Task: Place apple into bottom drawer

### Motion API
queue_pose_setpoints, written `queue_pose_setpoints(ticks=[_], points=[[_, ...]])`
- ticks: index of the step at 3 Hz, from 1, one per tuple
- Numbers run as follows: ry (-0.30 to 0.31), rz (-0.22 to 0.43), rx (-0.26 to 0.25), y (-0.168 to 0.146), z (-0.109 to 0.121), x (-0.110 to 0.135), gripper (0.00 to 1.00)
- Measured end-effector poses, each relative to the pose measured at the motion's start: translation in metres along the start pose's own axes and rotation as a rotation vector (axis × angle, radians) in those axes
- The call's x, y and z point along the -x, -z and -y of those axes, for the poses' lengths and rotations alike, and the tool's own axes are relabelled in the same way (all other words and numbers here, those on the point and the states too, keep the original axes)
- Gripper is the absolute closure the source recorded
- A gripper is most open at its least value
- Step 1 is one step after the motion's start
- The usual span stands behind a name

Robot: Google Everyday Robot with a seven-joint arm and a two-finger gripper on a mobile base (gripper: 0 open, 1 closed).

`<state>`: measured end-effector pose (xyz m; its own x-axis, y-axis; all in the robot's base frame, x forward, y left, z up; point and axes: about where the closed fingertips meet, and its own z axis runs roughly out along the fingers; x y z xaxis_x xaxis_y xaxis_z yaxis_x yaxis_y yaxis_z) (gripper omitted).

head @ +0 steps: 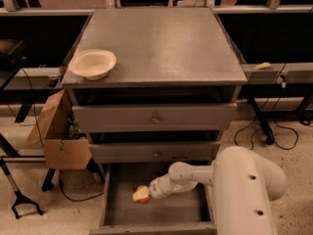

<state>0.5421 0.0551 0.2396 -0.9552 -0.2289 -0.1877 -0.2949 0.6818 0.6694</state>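
Note:
The apple, orange-red, is held low inside the open bottom drawer, left of its middle. My gripper reaches in from the right at the end of the white arm and is shut on the apple. I cannot tell whether the apple touches the drawer floor. The two upper drawers with brass knobs are closed.
A shallow cream bowl sits on the cabinet top at the front left. A cardboard box stands on the floor left of the cabinet. Cables lie on the floor to the right. The arm's white body fills the lower right.

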Motion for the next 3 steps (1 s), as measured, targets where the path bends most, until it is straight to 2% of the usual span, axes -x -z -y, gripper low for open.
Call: queue_pose_setpoints(ticks=[1, 2, 3], points=[[-0.028, -0.049, 0.025, -0.035, 0.009, 0.001, 0.99], [-0.056, -0.076, 0.045, -0.056, 0.016, -0.002, 0.80], [-0.069, -0.093, 0.059, -0.069, 0.020, -0.006, 0.57]])
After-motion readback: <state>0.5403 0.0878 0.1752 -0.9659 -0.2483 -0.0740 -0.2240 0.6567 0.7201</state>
